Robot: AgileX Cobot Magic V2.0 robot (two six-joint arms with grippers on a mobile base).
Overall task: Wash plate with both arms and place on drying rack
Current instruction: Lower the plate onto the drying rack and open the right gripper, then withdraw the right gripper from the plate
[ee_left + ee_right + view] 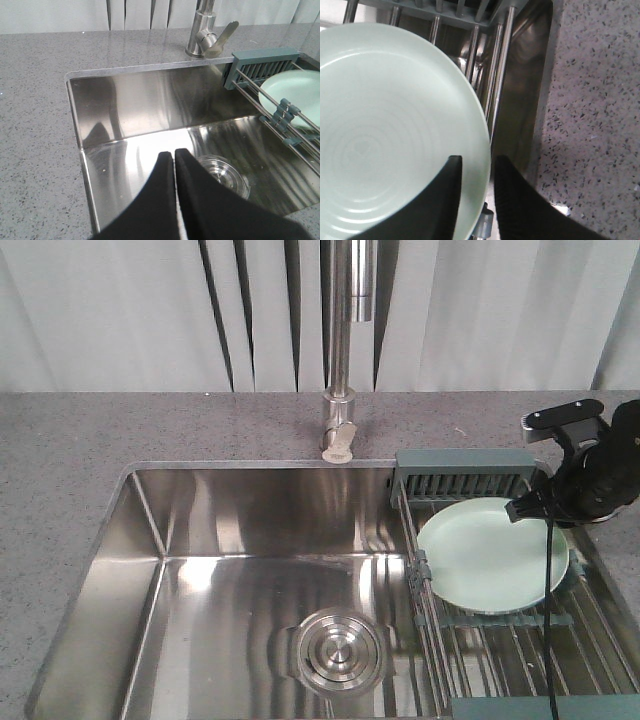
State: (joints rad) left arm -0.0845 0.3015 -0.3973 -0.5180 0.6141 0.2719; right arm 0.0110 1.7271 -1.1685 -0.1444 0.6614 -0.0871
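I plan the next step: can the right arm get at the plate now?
Probably yes: the right tool already straddles the plate rim on the drying rack, its jaws open, the rim between them.

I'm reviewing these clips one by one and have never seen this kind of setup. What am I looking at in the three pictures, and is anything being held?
This is a two-armed robot at a steel sink set in a grey speckled counter.

The front view looks down on the whole scene: the tap, the drain, and the drying rack lying across the sink's right side with the pale green plate on it.

The other two pictures come from cameras on the robot's wrists. The left hand is held up in front of the sink, fingers pressed together, holding nothing.

The right hand is at the plate's edge, one finger over the plate, the other outside its rim. It is not actually gripping the plate.
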